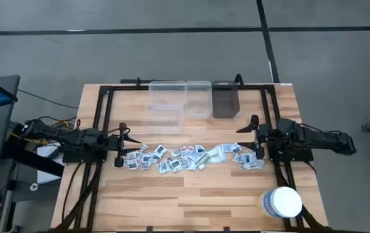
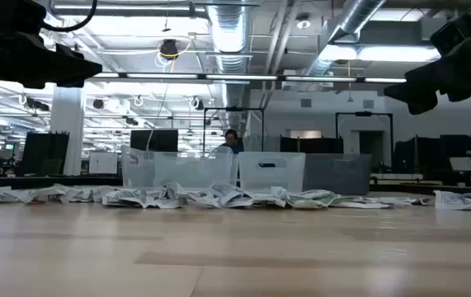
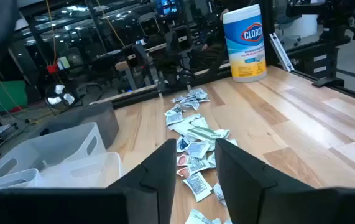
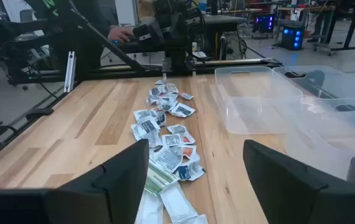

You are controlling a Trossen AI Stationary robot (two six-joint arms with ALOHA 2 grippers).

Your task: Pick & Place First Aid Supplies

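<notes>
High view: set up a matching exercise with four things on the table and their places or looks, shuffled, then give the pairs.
Things:
1. tub
2. packets
3. dark bin
4. large clear bin

Descriptions:
A. strewn in a row between the two arms
B. standing at the near right corner
C. rightmost of three bins at the far edge
D. leftmost of three bins

Pairs: 1-B, 2-A, 3-C, 4-D

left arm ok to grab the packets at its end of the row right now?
Probably yes. The left gripper hangs slightly open well above the nearest first aid packets, and nothing lies between them; the clear bins stand further back.
</notes>
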